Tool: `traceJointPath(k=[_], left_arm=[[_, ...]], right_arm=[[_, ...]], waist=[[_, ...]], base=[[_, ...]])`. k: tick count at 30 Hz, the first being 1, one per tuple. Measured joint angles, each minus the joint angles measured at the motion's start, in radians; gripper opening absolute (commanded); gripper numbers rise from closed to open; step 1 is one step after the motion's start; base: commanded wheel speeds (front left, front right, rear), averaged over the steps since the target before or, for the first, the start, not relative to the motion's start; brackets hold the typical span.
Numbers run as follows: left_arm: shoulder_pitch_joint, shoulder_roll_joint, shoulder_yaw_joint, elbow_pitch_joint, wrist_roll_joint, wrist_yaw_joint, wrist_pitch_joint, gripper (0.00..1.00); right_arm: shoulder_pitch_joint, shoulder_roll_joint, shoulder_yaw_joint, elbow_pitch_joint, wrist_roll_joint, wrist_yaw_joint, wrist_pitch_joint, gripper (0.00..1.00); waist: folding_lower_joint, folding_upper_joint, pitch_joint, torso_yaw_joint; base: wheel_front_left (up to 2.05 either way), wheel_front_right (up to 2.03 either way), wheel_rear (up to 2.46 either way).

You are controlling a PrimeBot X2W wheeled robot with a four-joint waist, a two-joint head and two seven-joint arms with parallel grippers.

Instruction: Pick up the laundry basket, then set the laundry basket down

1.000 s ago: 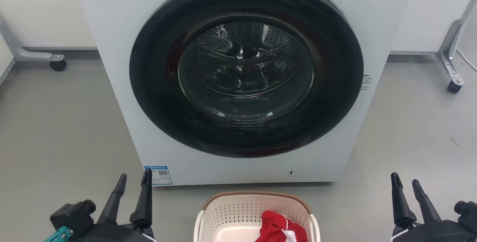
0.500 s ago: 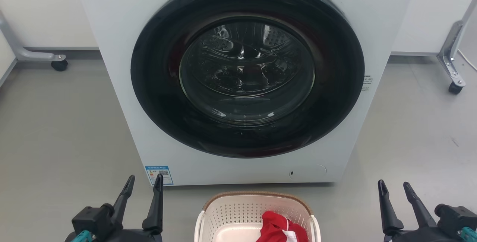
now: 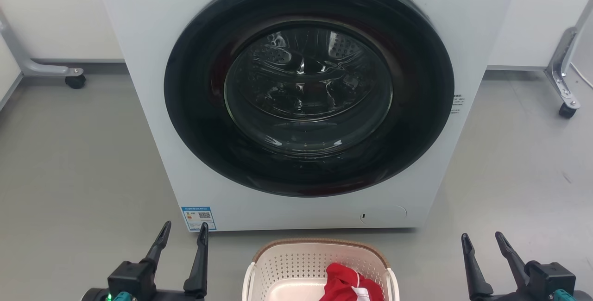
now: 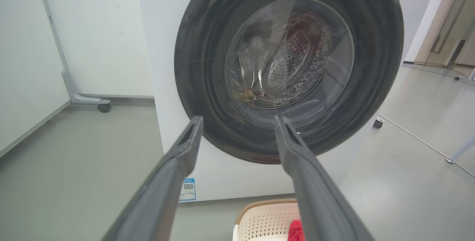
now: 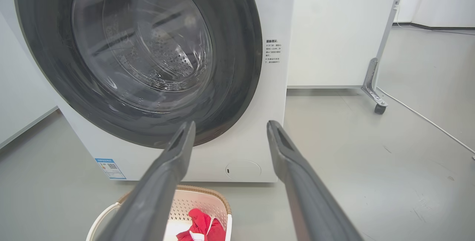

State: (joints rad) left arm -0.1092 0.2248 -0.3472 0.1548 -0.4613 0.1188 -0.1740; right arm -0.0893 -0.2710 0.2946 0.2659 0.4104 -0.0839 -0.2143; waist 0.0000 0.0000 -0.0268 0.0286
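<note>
- Grey floor (image 3: 69,162) takes up the lower half of the head view, left and right of everything else.
- The white front-loader washing machine (image 3: 278,213) sits dead centre and runs off the top of the frame. Its round dark door (image 3: 308,83) is closed, and the drum is visible through the glass.
- The laundry basket (image 3: 296,264) is at the bottom centre of the head view, on the floor just in front of the machine's lower panel. It's cream and perforated with a brown woven rim, and the bottom edge of the frame cuts it off.
- The left gripper (image 3: 184,229) is in the lower left, fingers pointing up the frame. The jaws are parted by a moderate gap with nothing between them, and it's clear of the basket's left side.
- The right gripper (image 3: 482,238) is in the lower right. Same deal: jaws spread, nothing held, well apart from the basket's right side.
- A red cloth (image 3: 345,282) lies bunched in the right part of the basket.
- A small blue label (image 3: 198,217) is stuck on the machine's lower left corner, just above the left gripper's fingertips.
- A black castor (image 3: 75,80) sits at the far left by the wall.
</note>
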Motion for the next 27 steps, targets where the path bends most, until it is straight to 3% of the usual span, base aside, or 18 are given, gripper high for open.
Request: traceJointPath(k=[27], left_arm=[[0.032,-0.03,0.045,0.016,0.022,0.006,0.067,1.0]], right_arm=[[0.0,0.0,-0.004,0.03,-0.006,-0.009,0.002,1.0]], waist=[[0.0,0.0,0.007,0.0]], base=[[0.0,0.0,0.0]])
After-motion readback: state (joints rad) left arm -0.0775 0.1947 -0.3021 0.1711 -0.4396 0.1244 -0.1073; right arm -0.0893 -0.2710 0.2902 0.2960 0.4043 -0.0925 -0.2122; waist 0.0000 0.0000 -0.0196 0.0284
